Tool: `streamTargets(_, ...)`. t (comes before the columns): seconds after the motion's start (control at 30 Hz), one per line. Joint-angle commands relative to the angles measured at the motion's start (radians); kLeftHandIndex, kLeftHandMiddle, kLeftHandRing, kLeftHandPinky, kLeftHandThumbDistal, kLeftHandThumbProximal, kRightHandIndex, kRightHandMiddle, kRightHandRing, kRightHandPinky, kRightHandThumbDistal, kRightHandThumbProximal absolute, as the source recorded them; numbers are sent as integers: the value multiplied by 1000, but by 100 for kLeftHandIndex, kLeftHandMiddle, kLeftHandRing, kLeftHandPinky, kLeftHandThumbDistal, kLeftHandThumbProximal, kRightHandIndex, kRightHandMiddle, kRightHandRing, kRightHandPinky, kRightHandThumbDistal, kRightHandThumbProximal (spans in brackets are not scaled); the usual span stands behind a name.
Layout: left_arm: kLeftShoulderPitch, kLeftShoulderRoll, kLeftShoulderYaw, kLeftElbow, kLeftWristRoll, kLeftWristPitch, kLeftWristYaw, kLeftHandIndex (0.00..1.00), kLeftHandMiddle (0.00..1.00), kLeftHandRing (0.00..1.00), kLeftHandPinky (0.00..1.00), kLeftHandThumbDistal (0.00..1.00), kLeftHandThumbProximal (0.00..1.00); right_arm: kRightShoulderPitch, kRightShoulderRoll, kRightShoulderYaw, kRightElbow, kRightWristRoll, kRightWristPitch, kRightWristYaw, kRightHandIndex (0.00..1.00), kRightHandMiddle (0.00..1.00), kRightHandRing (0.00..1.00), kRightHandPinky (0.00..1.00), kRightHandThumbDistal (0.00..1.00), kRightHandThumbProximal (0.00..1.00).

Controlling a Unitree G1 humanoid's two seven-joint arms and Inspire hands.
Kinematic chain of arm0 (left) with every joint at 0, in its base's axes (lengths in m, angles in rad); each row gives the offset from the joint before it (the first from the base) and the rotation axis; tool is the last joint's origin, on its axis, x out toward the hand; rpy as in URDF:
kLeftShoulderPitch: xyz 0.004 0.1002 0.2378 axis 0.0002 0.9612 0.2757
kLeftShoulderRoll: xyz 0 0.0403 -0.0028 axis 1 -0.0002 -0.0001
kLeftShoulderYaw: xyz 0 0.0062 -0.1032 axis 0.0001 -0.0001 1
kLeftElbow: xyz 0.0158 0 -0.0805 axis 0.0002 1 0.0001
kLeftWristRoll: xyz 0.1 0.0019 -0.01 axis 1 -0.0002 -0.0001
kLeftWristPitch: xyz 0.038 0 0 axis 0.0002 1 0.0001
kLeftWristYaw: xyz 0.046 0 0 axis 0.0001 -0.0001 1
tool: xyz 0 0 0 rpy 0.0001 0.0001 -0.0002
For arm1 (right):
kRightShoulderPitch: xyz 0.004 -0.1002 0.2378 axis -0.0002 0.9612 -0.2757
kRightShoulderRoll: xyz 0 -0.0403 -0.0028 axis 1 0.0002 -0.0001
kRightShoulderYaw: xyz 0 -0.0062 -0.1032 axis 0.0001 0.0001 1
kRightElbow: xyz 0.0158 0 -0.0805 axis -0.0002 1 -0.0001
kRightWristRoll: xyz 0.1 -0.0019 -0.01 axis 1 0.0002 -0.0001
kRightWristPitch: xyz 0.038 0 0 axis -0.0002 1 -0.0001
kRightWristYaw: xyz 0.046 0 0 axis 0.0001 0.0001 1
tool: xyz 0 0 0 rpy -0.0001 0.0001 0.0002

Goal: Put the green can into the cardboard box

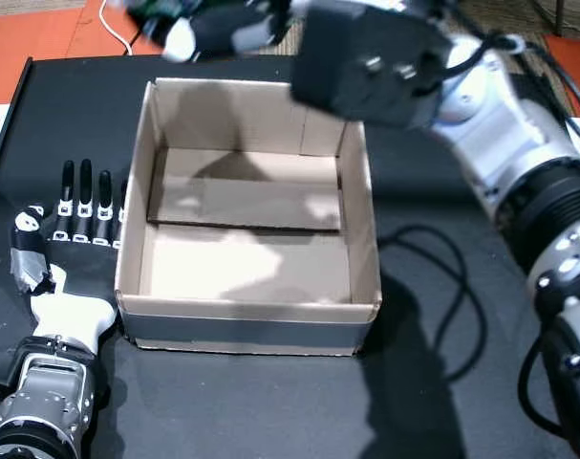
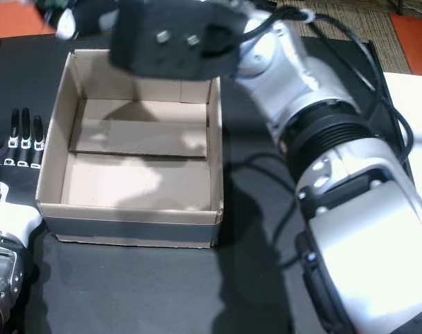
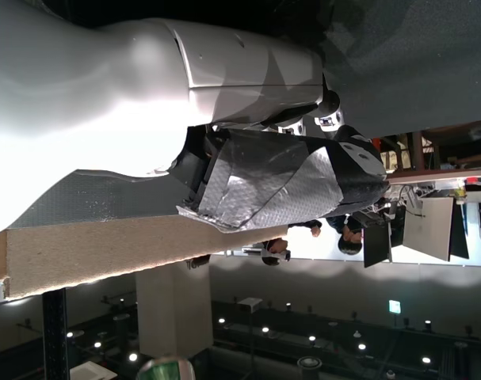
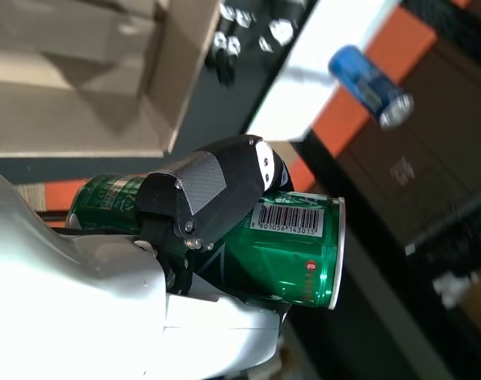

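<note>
Although the head views caught only a blurred green scrap past the far left corner of the cardboard box [image 1: 251, 316], the right wrist view showed the green can [image 4: 288, 253] plainly, lying on its side in the right hand [image 4: 200, 214], whose fingers [image 4: 216, 190] wrapped around its body near the barcode. In a head view that right hand [image 1: 223, 24] hung above the far rim of the box, not yet over its open middle. The left hand [image 1: 55, 258] hung above the dark worktop [image 1: 270, 411] just to the left of the box, fingers spread and holding nothing.

The can looked like thin aluminium: light, stiff along its length, but easily dented by a hard squeeze on its wall, and smooth enough to slip in a loose hold. Whether it was full could not be told. A grip round the middle of the body, as here, seemed the sound choice, with only moderate pressure. The box stood empty and open, its inner flaps lying flat
</note>
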Motion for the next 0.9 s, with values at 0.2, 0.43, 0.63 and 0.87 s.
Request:
streamTargets(0.2,52,-16,-1,27,5,0,23,48,47,55,70,0,85,15,-75,40,3,-40,-35,-25,19,16,25,37,21,0)
streamTargets(0.43,58,-17,-15,26,15,-9,12,45,46,56,69,0,82,-39,-91,111,52,-102,211,192,9,9,20,40,20,1)
streamTargets(0.63,56,-28,-14,25,12,-21,18,47,46,55,71,0,79,-61,-76,68,72,-37,405,507,5,10,26,39,28,9)
streamTargets(0.87,63,-35,-10,27,7,-11,-14,48,46,56,68,0,81,-31,-54,30,76,1,470,525,7,10,23,36,31,14)
